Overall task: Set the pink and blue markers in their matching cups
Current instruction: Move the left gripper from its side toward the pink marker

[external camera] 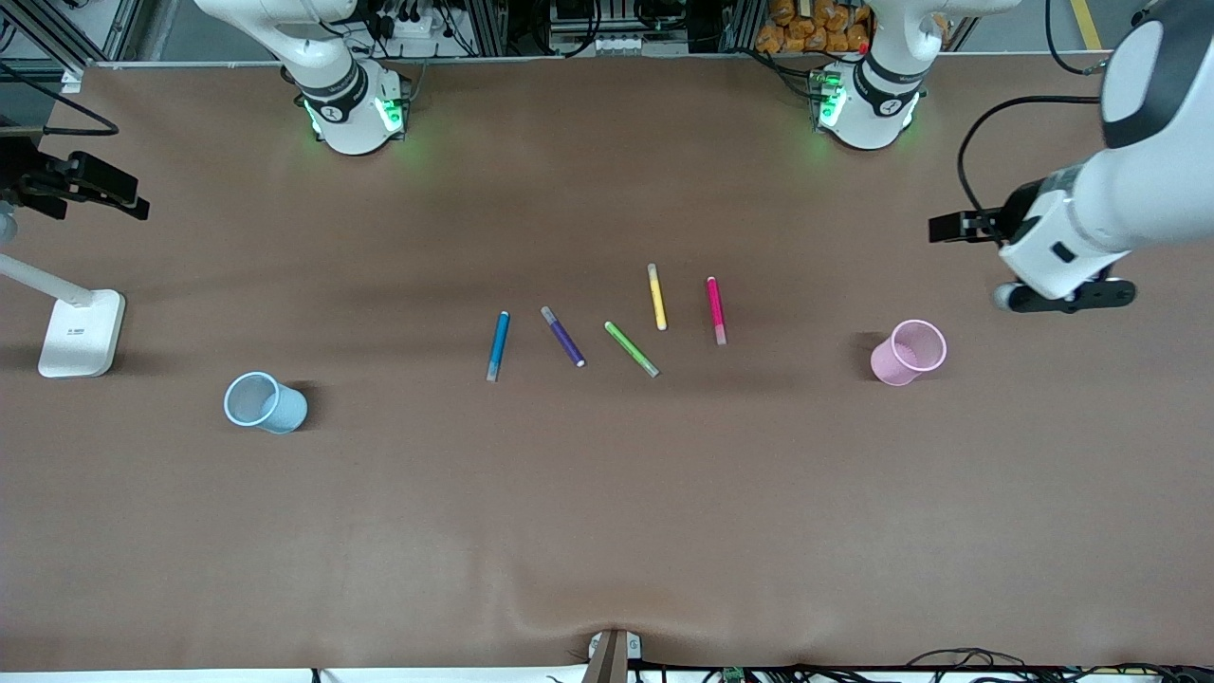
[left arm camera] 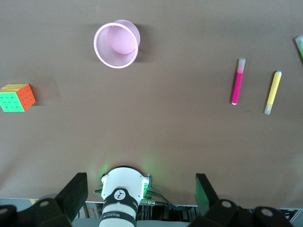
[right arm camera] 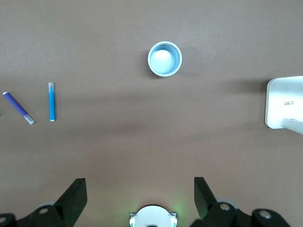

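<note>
Five markers lay fanned across the middle of the brown table [external camera: 607,522], the blue marker [external camera: 498,345] at the end nearest the pale blue cup [external camera: 265,402] and the pink marker [external camera: 716,309] at the end nearest the pale pink cup [external camera: 908,352], so each seemingly suited the arm on its side. Between them lay the purple marker [external camera: 562,336], green marker [external camera: 631,348] and yellow marker [external camera: 656,296]. Both arms had their jaws spread wide and empty: the left gripper [left arm camera: 142,194] near the pink cup, the right gripper [right arm camera: 140,194] near the blue cup and a white lamp base [external camera: 82,332].
</note>
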You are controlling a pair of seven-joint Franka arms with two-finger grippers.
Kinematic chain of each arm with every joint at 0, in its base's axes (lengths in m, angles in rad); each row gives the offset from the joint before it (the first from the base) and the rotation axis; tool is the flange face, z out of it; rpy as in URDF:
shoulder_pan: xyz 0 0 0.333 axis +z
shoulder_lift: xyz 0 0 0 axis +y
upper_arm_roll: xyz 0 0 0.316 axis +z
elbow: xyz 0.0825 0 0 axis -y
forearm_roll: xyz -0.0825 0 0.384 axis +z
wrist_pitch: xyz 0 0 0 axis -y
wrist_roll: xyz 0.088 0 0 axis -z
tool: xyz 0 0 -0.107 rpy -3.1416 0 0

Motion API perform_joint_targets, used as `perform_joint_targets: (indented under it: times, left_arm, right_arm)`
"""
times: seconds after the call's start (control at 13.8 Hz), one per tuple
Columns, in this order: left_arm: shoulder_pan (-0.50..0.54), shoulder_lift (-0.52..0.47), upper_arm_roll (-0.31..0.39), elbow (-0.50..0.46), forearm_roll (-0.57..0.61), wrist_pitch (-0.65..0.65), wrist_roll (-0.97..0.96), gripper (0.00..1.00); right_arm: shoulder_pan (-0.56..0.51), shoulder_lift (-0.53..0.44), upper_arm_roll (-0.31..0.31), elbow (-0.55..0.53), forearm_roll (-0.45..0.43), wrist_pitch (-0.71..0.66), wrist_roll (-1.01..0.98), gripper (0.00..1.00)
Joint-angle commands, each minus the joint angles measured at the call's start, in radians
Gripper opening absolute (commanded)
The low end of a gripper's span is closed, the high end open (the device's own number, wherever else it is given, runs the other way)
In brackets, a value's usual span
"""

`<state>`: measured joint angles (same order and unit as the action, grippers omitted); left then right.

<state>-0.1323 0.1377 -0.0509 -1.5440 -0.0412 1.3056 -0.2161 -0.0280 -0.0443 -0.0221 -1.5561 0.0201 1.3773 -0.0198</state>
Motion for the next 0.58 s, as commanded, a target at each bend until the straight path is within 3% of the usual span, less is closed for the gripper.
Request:
perform_joint_targets:
  times: [0.0,0.29,0.51]
  left_arm:
    - [-0.021,0.016,0.000,0.024,-0.017,-0.028,-0.031,1.00]
    - [-0.090,0.101,-0.004,0.025,-0.152,-0.026,-0.139,1.00]
    - [-0.157,0.198,-0.003,0.015,-0.143,0.076,-0.200,1.00]
  right_arm:
    - [0.003,0.004,-0.001,0.010,0.012,-0.015,0.004,1.00]
    - [0.005,0.004,-0.001,0.010,0.012,-0.015,0.004,1.00]
    - [0.007,0.004,-0.001,0.010,0.012,-0.015,0.006,1.00]
